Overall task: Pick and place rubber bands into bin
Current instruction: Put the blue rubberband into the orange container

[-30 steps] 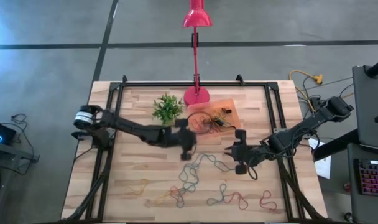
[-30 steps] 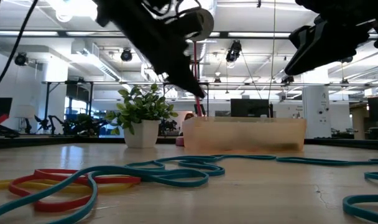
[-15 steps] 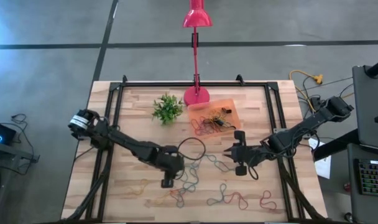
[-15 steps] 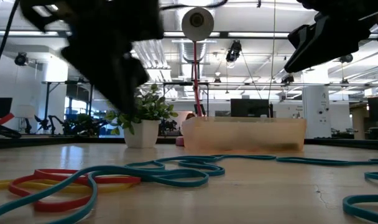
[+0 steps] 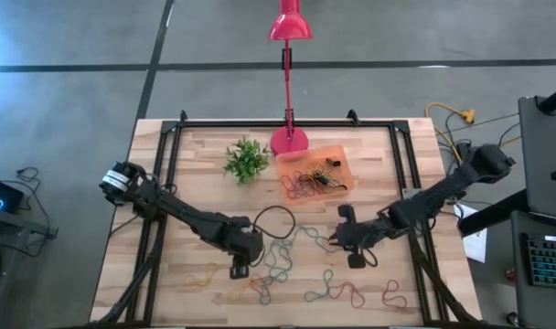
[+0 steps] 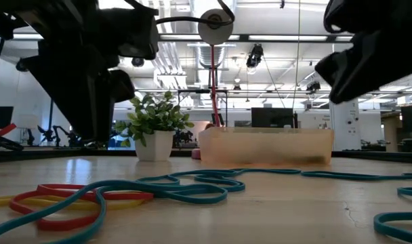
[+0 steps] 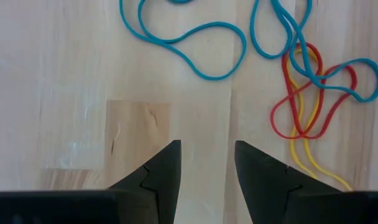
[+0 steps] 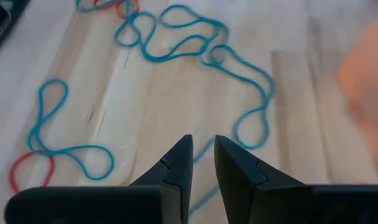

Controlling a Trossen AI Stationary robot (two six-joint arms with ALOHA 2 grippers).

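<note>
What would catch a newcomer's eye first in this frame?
The tangle of loose rubber bands strewn across the table's near half, mostly blue with red and yellow. Both grippers hover over them, the left gripper and right gripper, fingers empty. Behind, the orange bin already holds a pile of bands, beside a pink lamp and a small plant.

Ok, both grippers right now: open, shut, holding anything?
Left gripper: open, empty, above bare table near the rubber bands.
Right gripper: nearly shut, holding nothing.
</note>
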